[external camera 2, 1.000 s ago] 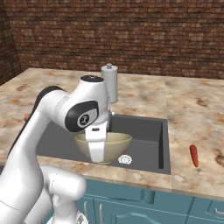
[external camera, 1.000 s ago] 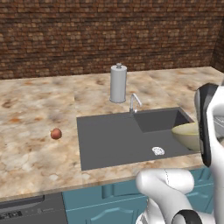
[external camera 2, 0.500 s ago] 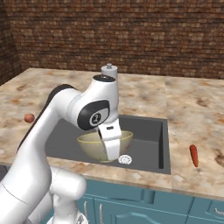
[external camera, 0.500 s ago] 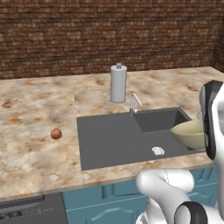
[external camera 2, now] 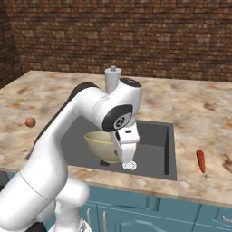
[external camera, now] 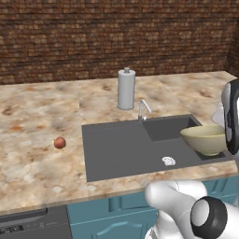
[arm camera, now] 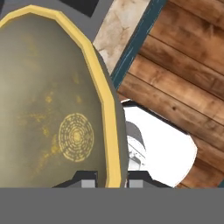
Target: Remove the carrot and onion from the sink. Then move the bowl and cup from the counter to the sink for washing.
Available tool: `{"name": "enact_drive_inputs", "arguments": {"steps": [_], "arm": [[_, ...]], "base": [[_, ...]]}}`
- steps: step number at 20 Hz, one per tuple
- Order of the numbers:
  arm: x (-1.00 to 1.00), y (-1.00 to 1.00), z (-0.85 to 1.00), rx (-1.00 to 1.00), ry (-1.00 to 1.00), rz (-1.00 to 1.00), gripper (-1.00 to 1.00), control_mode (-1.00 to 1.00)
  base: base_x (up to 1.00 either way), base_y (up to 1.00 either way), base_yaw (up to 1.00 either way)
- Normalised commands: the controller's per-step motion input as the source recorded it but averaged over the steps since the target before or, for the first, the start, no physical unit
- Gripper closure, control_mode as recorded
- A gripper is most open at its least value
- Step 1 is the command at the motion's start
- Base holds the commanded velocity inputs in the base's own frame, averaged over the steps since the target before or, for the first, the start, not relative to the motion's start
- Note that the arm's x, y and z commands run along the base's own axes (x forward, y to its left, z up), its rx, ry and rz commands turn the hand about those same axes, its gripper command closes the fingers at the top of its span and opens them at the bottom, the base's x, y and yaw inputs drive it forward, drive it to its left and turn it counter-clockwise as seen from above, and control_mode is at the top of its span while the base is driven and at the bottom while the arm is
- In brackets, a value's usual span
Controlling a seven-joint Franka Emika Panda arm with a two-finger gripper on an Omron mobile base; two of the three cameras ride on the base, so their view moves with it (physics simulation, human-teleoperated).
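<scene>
Carried on over the sink (external camera: 116, 149) since a second ago: bowl (external camera 2: 103, 144) rim pinched between narrow jaws, release near.

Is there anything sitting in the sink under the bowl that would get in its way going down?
Nothing visible does. The gripper holds the bowl by its rim over the sink, whose dark floor shows just its drain; onion and carrot lie on the counter.
</scene>
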Motion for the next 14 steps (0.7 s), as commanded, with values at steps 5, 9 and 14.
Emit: {"name": "enact_drive_inputs", "arguments": {"steps": [5,9,14], "arm": [[0.26,-0.13,-0.11,0.13,0.0,0.01,1.0,-1.0],[0.25,-0.03,-0.18,0.07,0.0,0.0,1.0,-1.0],[0.25,-0.01,-0.2,0.01,-0.04,0.0,1.0,-1.0]], "base": [[0.0,0.0,0.0],[0.0,0.0,0.0],[0.0,0.0,0.0]]}}
